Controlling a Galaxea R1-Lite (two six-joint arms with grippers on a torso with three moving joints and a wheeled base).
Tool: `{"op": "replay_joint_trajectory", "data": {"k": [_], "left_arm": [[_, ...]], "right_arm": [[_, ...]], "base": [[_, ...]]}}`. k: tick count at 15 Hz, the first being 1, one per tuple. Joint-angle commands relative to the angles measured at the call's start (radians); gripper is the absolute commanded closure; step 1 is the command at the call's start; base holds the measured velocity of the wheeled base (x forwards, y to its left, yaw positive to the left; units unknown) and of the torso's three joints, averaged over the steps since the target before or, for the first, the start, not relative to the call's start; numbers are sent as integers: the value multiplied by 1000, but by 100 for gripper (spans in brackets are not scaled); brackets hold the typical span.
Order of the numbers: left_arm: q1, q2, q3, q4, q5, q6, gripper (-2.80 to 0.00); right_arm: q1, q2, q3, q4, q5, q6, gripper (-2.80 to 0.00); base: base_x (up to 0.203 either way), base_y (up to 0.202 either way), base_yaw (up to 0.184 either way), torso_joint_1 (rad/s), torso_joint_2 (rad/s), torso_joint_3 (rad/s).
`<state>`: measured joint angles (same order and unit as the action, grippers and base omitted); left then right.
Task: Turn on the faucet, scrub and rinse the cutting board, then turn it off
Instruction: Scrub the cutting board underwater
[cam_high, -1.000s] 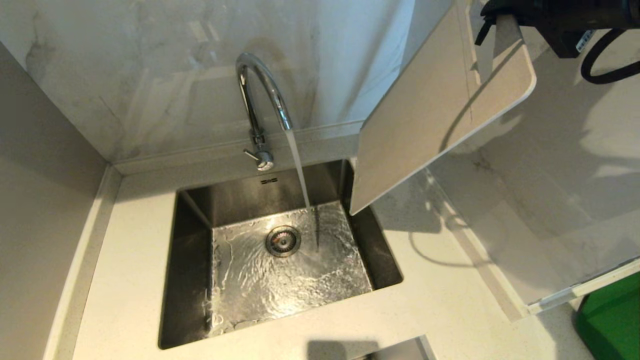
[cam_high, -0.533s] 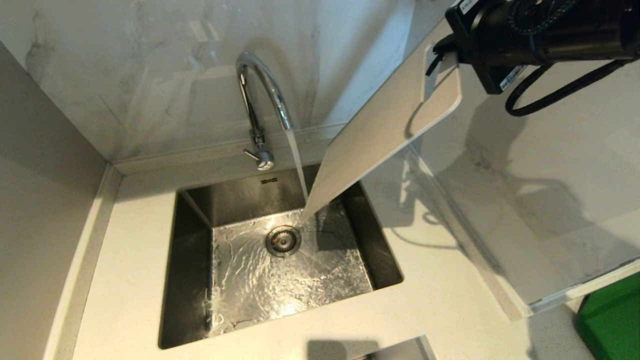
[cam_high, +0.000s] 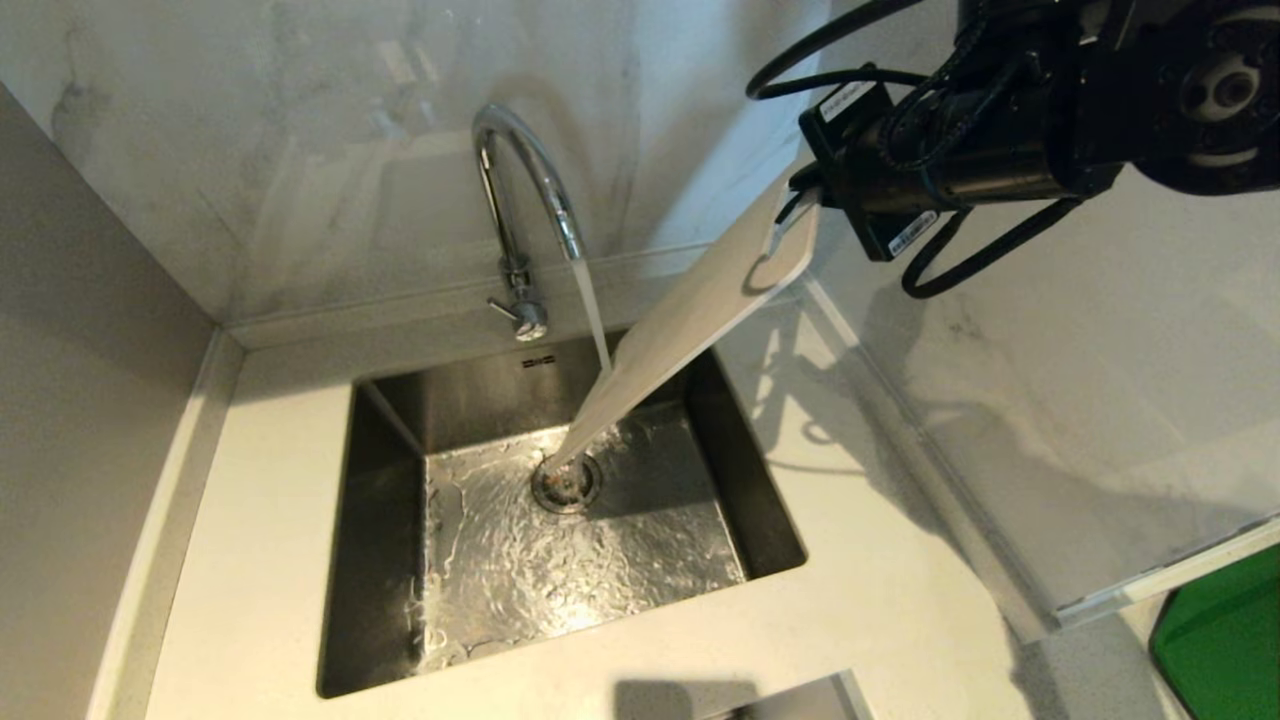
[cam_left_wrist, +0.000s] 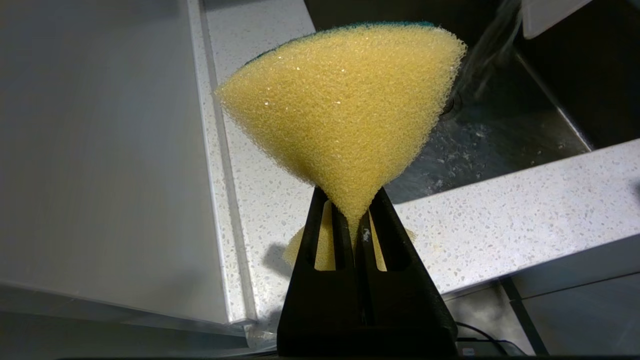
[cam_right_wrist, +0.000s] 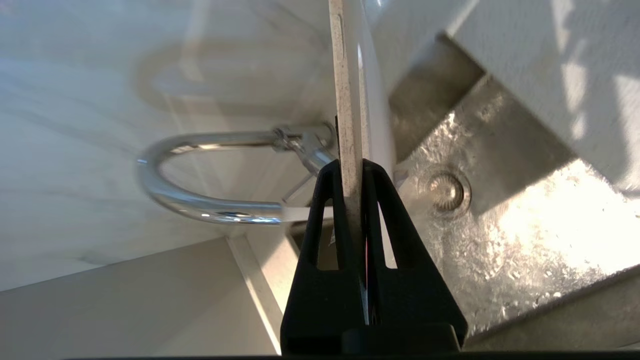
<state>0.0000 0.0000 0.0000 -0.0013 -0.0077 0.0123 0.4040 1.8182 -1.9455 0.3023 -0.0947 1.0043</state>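
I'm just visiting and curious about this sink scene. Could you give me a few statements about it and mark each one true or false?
1. Water is running from the faucet. True.
2. The cutting board lies flat on the counter. False: the right gripper holds it tilted over the sink, its lower end in the stream.
3. The left gripper is clamped on a yellow sponge. True.
4. The sponge is pressed against the board. False: it is held apart, above the counter beside the sink.
5. The sink drain is covered by a plug. False: its strainer is visible, with water flowing over it.
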Motion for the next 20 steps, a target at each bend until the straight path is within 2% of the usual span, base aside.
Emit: {"op": "replay_joint_trajectory", "data": {"k": [1, 7, 14, 16, 20], "left_arm": [[0, 2, 2, 0, 0, 0, 0], [0, 2, 2, 0, 0, 0, 0], [0, 2, 2, 0, -5, 11, 0], [0, 2, 2, 1, -5, 18, 0], [0, 2, 2, 1, -8, 24, 0]], "right_arm": [[11, 56, 0, -5, 0, 14, 0], [57, 103, 0, -8, 0, 63, 0], [70, 94, 2, 4, -1, 47, 0], [70, 35, 1, 43, -1, 2, 0], [70, -112, 0, 204, -1, -159, 0]], "base": [[0, 0, 0, 0, 0, 0], [0, 0, 0, 0, 0, 0], [0, 0, 0, 0, 0, 0], [0, 0, 0, 0, 0, 0], [0, 0, 0, 0, 0, 0]]}}
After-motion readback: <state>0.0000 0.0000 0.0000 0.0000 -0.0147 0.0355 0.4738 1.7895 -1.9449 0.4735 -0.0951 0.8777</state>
